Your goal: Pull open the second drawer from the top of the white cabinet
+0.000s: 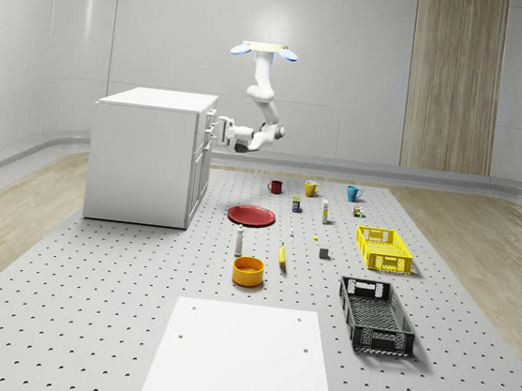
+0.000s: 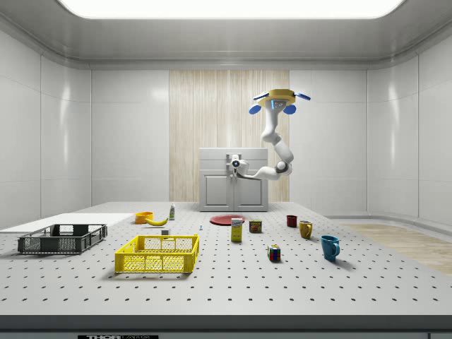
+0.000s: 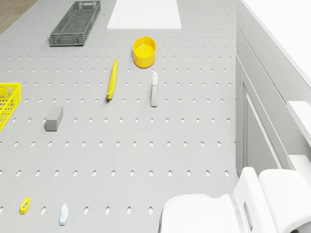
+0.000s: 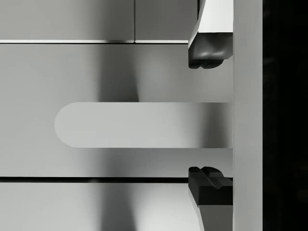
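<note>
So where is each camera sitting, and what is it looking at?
Whole-scene view: high, looking down the pegboard floor to the white cabinet; the drone hovers beside it, the arm reaching to the gripper at the drawers.
Side view: low at the floor's side, facing the cabinet's front; drone, arm and gripper show.
Drone view: on the drone, looking down at the floor; part of the white arm shows.
Wrist view: on the wrist, facing the drawer handle between the open fingers.
Shared: whole-scene and drone views both show the banana.
</note>
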Robot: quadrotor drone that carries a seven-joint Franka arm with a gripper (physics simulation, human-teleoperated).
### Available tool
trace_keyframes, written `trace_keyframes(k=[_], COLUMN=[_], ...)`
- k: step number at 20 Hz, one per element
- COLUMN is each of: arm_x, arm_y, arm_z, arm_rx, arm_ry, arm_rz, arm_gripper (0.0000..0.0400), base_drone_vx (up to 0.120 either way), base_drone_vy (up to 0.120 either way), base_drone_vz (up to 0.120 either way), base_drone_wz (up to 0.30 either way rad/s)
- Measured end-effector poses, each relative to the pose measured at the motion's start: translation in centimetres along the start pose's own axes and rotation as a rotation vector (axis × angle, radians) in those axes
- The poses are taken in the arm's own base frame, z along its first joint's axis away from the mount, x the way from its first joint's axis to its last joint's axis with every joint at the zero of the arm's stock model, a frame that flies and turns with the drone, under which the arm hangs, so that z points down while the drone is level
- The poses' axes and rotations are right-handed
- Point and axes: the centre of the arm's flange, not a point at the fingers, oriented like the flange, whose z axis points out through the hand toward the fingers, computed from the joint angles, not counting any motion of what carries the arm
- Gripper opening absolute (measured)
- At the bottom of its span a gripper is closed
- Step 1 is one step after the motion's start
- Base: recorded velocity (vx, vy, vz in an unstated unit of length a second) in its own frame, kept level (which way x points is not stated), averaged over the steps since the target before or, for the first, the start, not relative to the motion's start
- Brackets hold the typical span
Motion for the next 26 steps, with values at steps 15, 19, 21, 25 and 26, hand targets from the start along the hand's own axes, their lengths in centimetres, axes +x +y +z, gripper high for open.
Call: trace_keyframes(k=[15, 19, 21, 25, 26], arm_x=[-0.2, -0.3, -0.2, -0.1, -0.1], arm_y=[-0.1, -0.2, -0.1, -0.1, -0.1], arm_z=[0.5, 0.3, 0.0, -0.4, -0.5], arm_rx=[-0.006, -0.015, -0.013, -0.012, -0.011], arm_ry=[0.004, 0.011, 0.009, 0.009, 0.008], arm_rz=[0.028, 0.033, 0.022, 0.008, 0.008], arm_gripper=[0.0151, 0.0159, 0.0148, 0.0139, 0.0136], base_drone_vx=[0.0, 0.0, 0.0, 0.0, 0.0], base_drone_vy=[0.0, 0.0, 0.0, 0.0, 0.0], base_drone_vz=[0.0, 0.0, 0.0, 0.0, 0.0], base_drone_wz=[0.0, 0.0, 0.0, 0.0, 0.0])
